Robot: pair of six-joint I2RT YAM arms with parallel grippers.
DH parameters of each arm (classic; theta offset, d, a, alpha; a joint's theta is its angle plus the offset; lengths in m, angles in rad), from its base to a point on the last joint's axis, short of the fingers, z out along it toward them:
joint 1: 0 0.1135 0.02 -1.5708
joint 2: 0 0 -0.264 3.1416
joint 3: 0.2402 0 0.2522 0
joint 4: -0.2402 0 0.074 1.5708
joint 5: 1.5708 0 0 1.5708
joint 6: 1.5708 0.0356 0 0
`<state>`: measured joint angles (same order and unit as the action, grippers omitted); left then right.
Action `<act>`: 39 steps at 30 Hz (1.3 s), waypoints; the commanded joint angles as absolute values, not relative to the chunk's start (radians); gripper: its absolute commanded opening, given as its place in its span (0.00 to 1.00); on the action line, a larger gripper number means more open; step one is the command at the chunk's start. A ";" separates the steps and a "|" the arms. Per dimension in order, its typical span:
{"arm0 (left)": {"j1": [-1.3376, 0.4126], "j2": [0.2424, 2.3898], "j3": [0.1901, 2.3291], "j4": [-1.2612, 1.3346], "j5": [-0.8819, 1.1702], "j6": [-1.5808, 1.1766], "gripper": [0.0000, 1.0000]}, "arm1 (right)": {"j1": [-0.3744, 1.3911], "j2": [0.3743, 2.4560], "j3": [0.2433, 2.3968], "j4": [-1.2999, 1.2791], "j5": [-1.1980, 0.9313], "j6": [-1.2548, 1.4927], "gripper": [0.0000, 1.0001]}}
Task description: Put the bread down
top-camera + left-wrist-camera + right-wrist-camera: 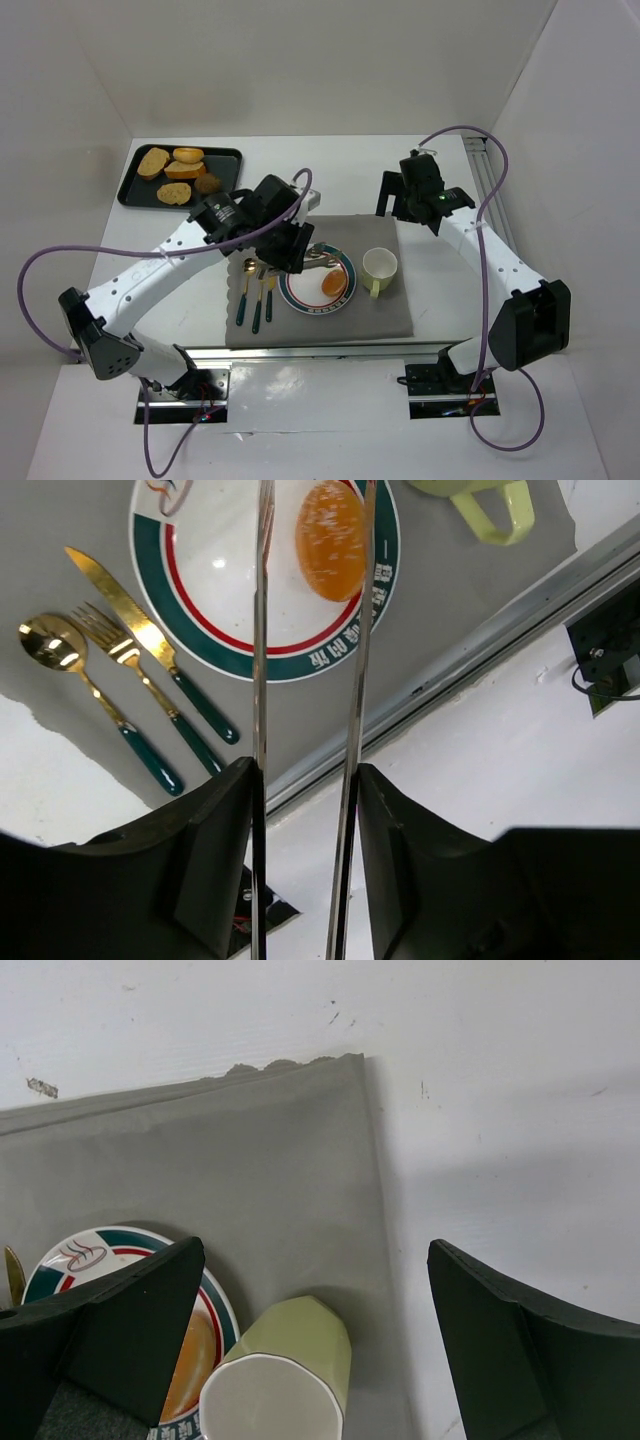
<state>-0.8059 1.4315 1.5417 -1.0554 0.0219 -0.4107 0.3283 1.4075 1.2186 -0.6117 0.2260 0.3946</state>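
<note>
The bread is a glossy orange-brown roll lying on the white plate with a green and red rim. In the left wrist view the bread lies on the plate, and the left tong arm is clear of it. My left gripper holds metal tongs whose arms stand apart above the plate. In that view the left gripper has the tongs between its fingers. My right gripper is open and empty over the mat's far right corner. The right wrist view shows it behind the cup.
A pale yellow cup stands right of the plate on the grey mat. A gold knife, fork and spoon lie left of the plate. A black tray with several paler bread pieces sits at the back left.
</note>
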 commanded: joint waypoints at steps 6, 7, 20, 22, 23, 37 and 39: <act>-0.620 1.442 1.658 -1.049 -0.138 -0.414 0.49 | 0.324 1.410 1.216 -0.583 0.221 0.382 1.00; -0.588 1.454 1.658 -1.013 -0.150 -0.414 0.49 | 0.324 1.410 1.216 -0.572 0.210 0.382 1.00; -0.293 2.095 2.115 -0.673 -0.141 -0.311 0.52 | 0.324 1.466 1.258 -0.563 0.201 0.391 1.00; -0.281 2.184 2.184 -0.664 -0.141 -0.321 0.53 | 0.315 1.457 1.258 -0.563 0.201 0.391 1.00; -0.281 2.206 2.184 -0.632 -0.141 -0.321 0.53 | 0.314 1.457 1.258 -0.563 0.201 0.400 1.00; -0.235 2.110 2.157 -0.727 -0.028 -0.299 0.98 | 0.314 1.457 1.249 -0.590 0.270 0.413 1.00; -0.235 2.016 2.122 -0.758 0.000 -0.299 0.98 | 0.314 1.457 1.259 -0.591 0.297 0.423 1.00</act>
<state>-0.2344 2.2032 2.1262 -0.7261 -0.0475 -0.3309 0.3202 1.4738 1.2194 -0.5953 0.2344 0.4049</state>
